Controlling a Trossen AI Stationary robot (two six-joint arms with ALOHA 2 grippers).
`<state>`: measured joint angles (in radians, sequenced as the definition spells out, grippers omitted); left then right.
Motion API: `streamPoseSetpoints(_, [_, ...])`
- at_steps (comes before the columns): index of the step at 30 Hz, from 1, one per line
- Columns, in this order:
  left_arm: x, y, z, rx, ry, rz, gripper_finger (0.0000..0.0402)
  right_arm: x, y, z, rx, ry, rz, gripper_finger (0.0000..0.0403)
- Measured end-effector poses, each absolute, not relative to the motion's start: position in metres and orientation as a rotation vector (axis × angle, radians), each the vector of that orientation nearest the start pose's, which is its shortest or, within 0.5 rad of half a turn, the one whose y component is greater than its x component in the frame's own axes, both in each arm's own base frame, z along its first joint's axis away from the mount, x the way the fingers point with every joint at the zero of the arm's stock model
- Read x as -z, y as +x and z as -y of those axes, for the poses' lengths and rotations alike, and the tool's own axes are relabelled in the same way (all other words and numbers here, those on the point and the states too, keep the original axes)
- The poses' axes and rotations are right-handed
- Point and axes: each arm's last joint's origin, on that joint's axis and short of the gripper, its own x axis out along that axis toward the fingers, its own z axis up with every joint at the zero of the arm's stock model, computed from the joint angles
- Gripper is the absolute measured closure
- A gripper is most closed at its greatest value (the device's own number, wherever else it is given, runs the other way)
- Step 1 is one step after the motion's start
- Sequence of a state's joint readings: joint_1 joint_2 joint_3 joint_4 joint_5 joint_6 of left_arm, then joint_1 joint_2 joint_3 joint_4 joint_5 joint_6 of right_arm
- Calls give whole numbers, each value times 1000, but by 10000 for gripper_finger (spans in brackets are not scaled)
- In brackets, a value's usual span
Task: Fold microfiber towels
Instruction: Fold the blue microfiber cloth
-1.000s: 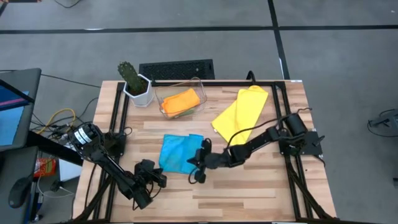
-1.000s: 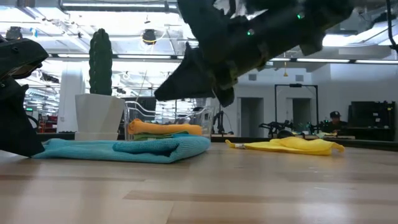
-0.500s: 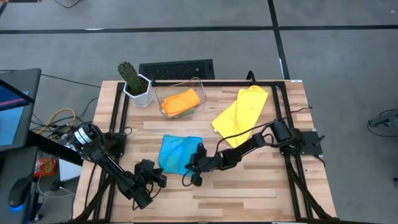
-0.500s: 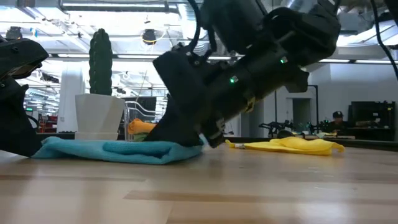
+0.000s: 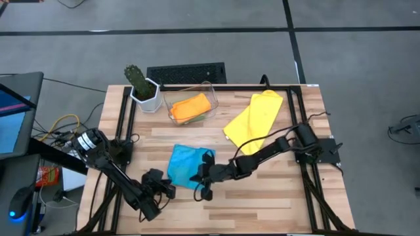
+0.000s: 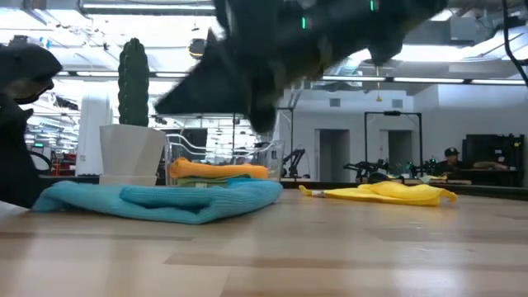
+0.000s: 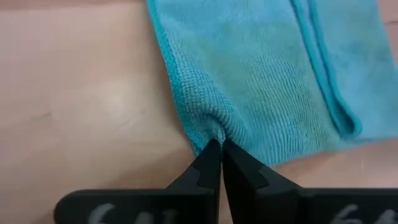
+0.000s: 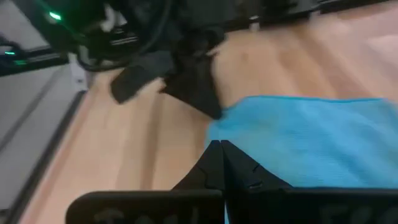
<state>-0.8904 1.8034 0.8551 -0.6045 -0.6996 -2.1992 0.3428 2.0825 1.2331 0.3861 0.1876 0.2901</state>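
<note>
The light blue towel (image 5: pixel 186 165) lies mostly flat on the worktop (image 5: pixel 262 203), near the front, between the two arms. The left pincer (image 7: pixel 217 148) sits at the towel's near-left corner, its fingers pressed together and pinching the cloth's edge, which puckers at the tips. The right pincer (image 5: pixel 203 190) is above the towel's right front part, fingers closed together; in its own wrist view the tips lie against blue cloth, but whether any fabric is caught between them cannot be made out. The yellow towel (image 5: pixel 254 117) lies spread toward the back right, well apart from both pincers. The orange towel (image 5: pixel 191 106) rests folded in the clear bin (image 5: pixel 172 97) at the back, over a green towel (image 6: pixel 216 180) mostly hidden beneath it. A potted cactus (image 5: pixel 140 84) stands beside the bin.
</note>
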Motion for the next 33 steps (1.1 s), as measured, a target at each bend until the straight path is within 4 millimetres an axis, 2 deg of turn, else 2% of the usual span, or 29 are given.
streamPoseSetpoints(5, [-123,186,197,-856,-886,-639,401,-163,409,-144,-39,110,-504,387])
streamPoseSetpoints(14, [-145,200,183,-782,-838,-686,401,-151,395,-155,-39,100,-611,389])
streamPoseSetpoints(19, [-150,217,181,-681,-842,-706,401,-147,393,-157,-30,97,-620,390])
streamPoseSetpoints(25, [-156,238,175,-572,-837,-708,401,-127,400,-160,-30,122,-608,389])
streamPoseSetpoints(29, [-157,243,168,-578,-842,-715,401,-103,397,-162,3,107,-680,391])
streamPoseSetpoints(33, [-159,249,166,-542,-853,-718,401,-98,399,-163,-24,146,-689,389])
